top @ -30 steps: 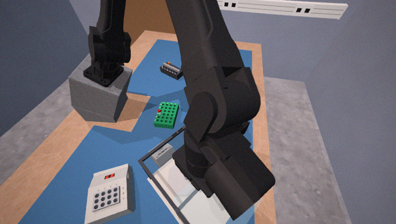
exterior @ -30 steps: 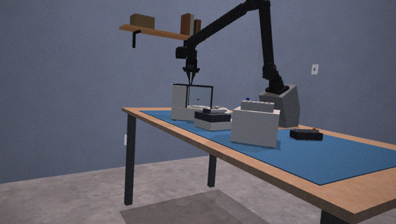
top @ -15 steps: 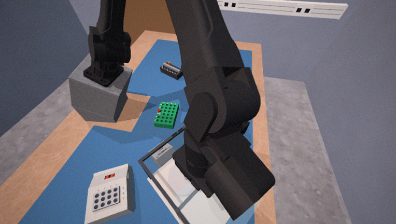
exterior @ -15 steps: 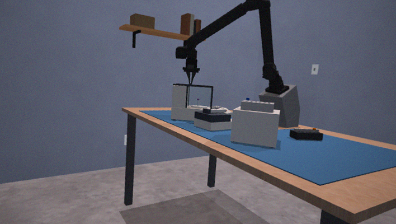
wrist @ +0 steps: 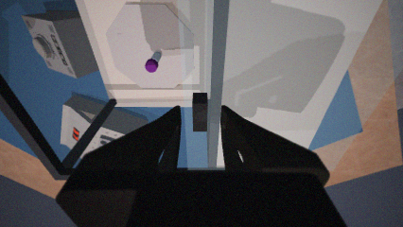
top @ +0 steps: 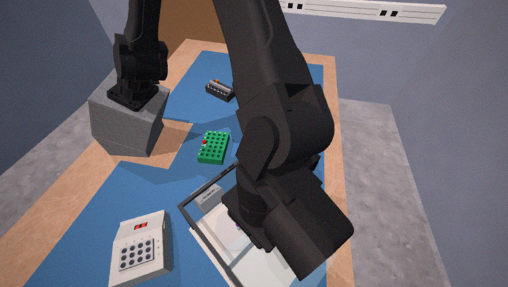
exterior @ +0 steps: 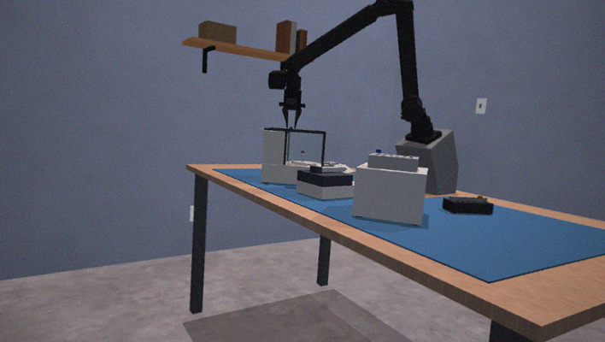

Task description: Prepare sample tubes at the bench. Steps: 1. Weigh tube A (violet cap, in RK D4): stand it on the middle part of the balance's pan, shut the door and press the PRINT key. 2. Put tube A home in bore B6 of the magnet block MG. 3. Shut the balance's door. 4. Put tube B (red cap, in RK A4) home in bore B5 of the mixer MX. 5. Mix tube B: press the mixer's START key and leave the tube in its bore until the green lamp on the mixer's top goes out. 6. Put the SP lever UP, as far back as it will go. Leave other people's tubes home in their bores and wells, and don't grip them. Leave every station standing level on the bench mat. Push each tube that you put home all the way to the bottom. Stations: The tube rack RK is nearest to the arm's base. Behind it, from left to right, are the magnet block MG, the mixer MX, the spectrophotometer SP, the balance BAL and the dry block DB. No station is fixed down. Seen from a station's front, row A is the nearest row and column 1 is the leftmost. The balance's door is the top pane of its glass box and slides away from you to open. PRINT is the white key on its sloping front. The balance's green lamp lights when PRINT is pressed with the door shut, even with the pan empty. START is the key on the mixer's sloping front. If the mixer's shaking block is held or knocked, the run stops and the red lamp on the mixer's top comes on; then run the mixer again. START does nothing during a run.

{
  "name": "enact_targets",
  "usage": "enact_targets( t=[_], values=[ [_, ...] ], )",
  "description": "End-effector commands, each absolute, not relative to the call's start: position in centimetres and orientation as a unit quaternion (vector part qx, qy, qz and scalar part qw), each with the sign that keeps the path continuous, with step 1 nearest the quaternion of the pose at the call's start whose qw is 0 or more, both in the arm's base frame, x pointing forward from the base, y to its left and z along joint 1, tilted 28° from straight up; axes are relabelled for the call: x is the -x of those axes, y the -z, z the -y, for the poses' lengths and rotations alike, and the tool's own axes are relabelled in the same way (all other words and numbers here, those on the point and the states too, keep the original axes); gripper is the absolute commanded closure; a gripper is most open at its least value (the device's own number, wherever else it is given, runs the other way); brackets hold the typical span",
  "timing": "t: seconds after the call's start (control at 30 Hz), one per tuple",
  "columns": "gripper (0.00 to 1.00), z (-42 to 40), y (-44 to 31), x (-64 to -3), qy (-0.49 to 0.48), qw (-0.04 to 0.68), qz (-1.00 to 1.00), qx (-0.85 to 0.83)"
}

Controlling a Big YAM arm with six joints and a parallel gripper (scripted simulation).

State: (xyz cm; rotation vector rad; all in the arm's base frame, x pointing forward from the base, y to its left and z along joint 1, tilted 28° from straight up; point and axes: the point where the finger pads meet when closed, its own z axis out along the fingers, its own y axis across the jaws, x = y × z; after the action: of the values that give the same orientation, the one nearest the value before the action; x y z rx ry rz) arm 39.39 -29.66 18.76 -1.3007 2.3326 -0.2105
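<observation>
Tube A, violet cap (top: 236, 224) (exterior: 302, 151) (wrist: 151, 65), stands on the balance's pan (wrist: 125, 35). The balance's glass door (wrist: 284, 125) is slid back over the housing, leaving the box open above the pan. My gripper (exterior: 291, 124) (wrist: 201, 113) is partly open and empty, above the balance's top edge. The door's dark handle (wrist: 200, 123) shows between and just beyond the fingertips; contact cannot be told. Tube B, red cap (top: 204, 142), stands in the green rack (top: 210, 160). The magnet block (top: 218, 94) (exterior: 467, 206), mixer (exterior: 388, 194) and spectrophotometer (exterior: 324, 190) stand on the mat. PRINT, START and SP's lever are not discernible.
The dry block (top: 163, 262) (wrist: 67, 120) stands beside the balance. A small grey box with a dial (top: 209, 198) (wrist: 63, 44) is near the balance's front. The balance's black top frame (top: 203, 236) (exterior: 306, 131) and upright post (wrist: 87, 137) surround the pan. The arm hides much of the top view.
</observation>
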Motion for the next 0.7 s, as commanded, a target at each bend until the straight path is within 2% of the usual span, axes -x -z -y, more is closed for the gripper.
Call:
enact_targets(
  t=[0.0, 0.13, 0.67],
  values=[
    [0.7, 30.3, -20.0, -39.9, 0.092, 0.233, -0.845, 0.471],
    [0.7, 31.1, -22.6, -39.4, 0.109, 0.237, -0.844, 0.468],
    [0.7, 31.3, -24.3, -38.3, 0.107, 0.236, -0.843, 0.471]
  ],
)
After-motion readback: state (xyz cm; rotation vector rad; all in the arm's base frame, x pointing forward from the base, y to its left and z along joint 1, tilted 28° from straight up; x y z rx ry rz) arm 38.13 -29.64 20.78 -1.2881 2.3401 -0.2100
